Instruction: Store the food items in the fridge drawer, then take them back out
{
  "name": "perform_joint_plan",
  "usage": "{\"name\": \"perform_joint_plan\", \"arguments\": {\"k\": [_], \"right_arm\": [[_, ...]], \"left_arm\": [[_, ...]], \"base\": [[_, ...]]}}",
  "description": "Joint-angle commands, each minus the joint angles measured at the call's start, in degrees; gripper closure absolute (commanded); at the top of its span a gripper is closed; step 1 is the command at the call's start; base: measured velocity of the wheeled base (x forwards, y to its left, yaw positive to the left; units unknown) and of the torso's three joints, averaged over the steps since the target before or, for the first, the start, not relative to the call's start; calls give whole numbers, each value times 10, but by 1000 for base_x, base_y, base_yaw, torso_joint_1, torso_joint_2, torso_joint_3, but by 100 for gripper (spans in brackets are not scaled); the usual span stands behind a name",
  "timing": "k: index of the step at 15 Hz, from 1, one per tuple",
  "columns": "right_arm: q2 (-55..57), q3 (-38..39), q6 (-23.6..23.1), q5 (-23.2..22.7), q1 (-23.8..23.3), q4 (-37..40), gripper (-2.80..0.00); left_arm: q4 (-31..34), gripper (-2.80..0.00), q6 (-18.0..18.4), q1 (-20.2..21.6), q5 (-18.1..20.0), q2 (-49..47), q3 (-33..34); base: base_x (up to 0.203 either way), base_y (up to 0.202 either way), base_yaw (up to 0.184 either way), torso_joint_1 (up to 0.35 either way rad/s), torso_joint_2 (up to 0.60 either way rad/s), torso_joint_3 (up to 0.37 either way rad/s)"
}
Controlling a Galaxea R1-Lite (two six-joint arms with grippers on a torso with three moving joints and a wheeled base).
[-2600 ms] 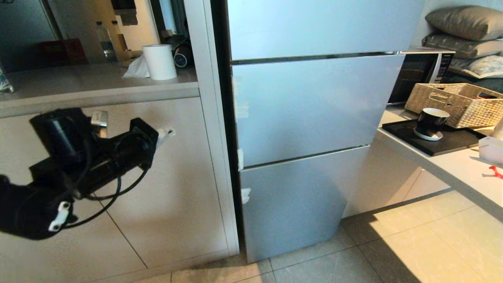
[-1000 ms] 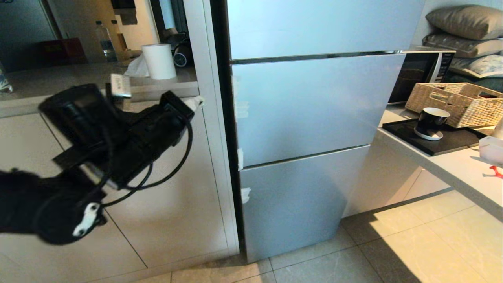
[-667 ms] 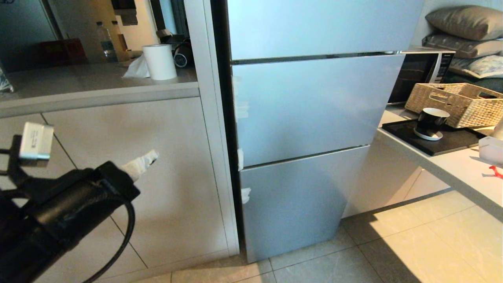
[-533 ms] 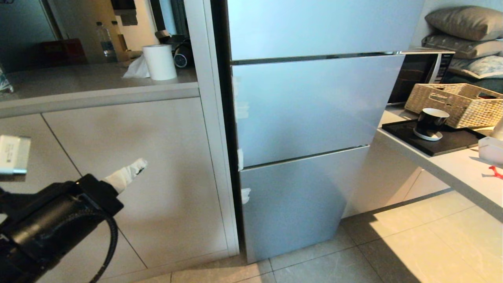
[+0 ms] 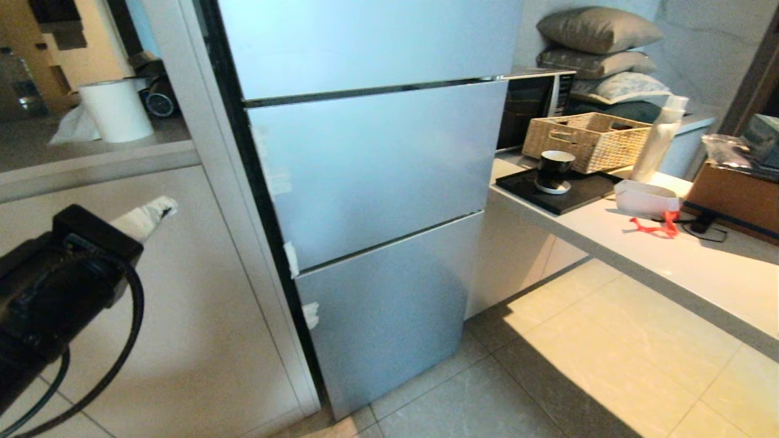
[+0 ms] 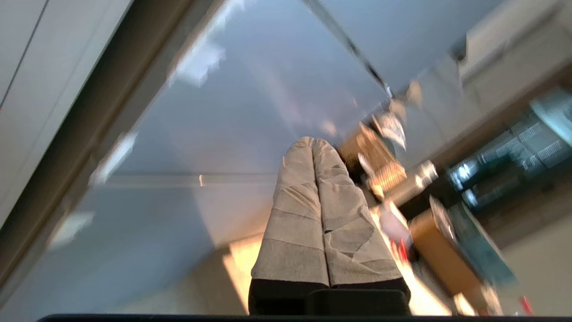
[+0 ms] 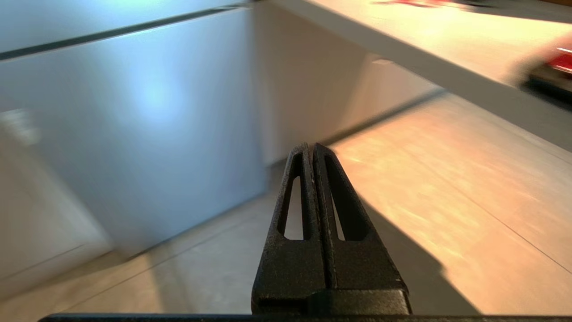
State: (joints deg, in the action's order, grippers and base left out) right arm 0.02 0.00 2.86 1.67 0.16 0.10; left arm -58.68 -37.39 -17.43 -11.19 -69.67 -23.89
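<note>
View has swung right; fridge panels (image 5: pixel 371 176) now centre, all shut. Left gripper (image 5: pixel 159 210) pinched closed, empty, panels to its right, so nearer arm. Drawer and food not visible.

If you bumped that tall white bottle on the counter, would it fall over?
Probably, yes. The white bottle stands upright and looks tall and narrow, so a bump near its top would likely tip it. It looks like plastic, so it may be light. The woven basket close beside it might catch it on that side.
</note>
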Motion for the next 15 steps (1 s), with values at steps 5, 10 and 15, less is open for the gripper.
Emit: {"name": "perform_joint_plan", "arguments": {"k": [5,10,15], "right_arm": [[1,0,0,1,0,0,0],[1,0,0,0,0,0,0],[1,0,0,0,0,0,0]], "left_arm": [[-9,0,-57,188,98,-207,-141],[-25,0,-156,242,186,-377,-293],[-24,0,-211,245,245,-452,-392]], "base": [[-2,5,-77,0,1,1],[0,0,0,0,0,0],[0,0,0,0,0,0]]}}
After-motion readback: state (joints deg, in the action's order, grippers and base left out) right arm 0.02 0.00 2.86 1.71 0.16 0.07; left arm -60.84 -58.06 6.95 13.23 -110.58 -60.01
